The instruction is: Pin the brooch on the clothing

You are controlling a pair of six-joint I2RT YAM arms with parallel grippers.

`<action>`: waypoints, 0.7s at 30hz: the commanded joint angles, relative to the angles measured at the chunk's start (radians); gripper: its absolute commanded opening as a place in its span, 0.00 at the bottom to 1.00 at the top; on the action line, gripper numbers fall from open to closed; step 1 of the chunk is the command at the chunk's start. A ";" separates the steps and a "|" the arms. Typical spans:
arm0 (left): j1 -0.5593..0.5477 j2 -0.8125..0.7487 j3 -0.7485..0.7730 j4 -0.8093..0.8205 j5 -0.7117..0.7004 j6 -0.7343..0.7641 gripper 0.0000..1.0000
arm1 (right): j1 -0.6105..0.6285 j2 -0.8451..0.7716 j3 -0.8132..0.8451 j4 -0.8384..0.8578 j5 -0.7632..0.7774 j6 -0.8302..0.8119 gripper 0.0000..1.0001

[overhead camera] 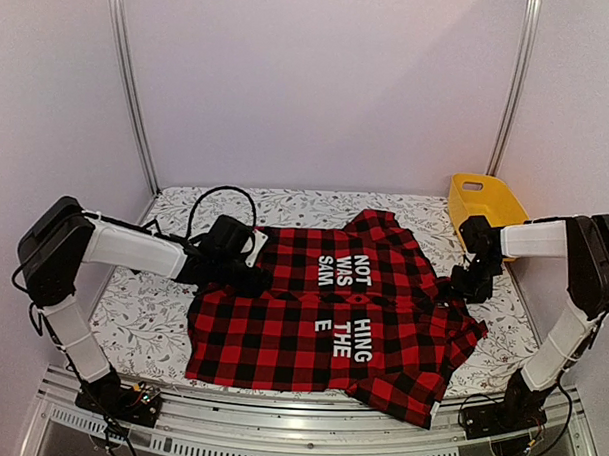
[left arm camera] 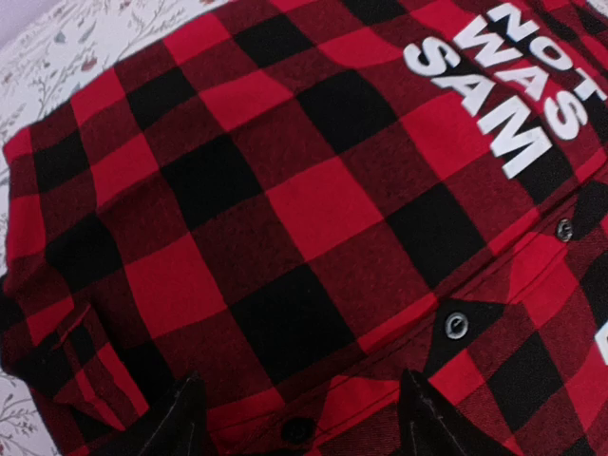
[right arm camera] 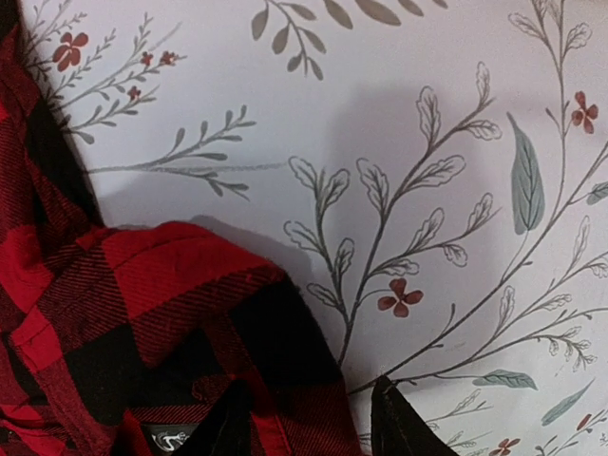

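Observation:
The clothing (overhead camera: 331, 319), a red-and-black checked shirt with white letters, lies spread flat on the table. The brooch shows in no view. My left gripper (overhead camera: 255, 276) hovers at the shirt's left edge. In the left wrist view it (left arm camera: 299, 404) is open just over the button strip, with a black button (left arm camera: 295, 429) between the fingertips (left arm camera: 180, 418) and a metal snap (left arm camera: 457, 325) to the right. My right gripper (overhead camera: 461, 285) is at the shirt's right side. In the right wrist view it (right arm camera: 309, 418) stands open over the collar edge (right arm camera: 190, 285), with one fingertip (right arm camera: 399, 423) over bare cloth.
A flowered tablecloth (overhead camera: 151, 313) covers the table under the shirt. A yellow bin (overhead camera: 482, 202) stands at the back right corner. Black cables (overhead camera: 210, 200) loop behind the left arm. White walls and metal posts close the back and sides.

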 commanded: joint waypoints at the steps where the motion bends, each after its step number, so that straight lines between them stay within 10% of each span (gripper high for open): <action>1: 0.024 0.066 -0.017 -0.051 -0.115 -0.110 0.68 | -0.002 0.078 -0.002 0.072 -0.015 0.025 0.32; 6: 0.054 0.102 -0.027 -0.037 -0.146 -0.128 0.68 | -0.004 0.116 0.028 0.075 0.052 0.021 0.00; 16: 0.109 0.162 0.006 -0.033 -0.163 -0.136 0.68 | -0.026 0.158 0.140 0.021 0.133 -0.013 0.00; 21: 0.107 0.055 -0.019 -0.024 -0.142 -0.124 0.68 | -0.024 0.120 0.180 -0.029 0.131 -0.042 0.18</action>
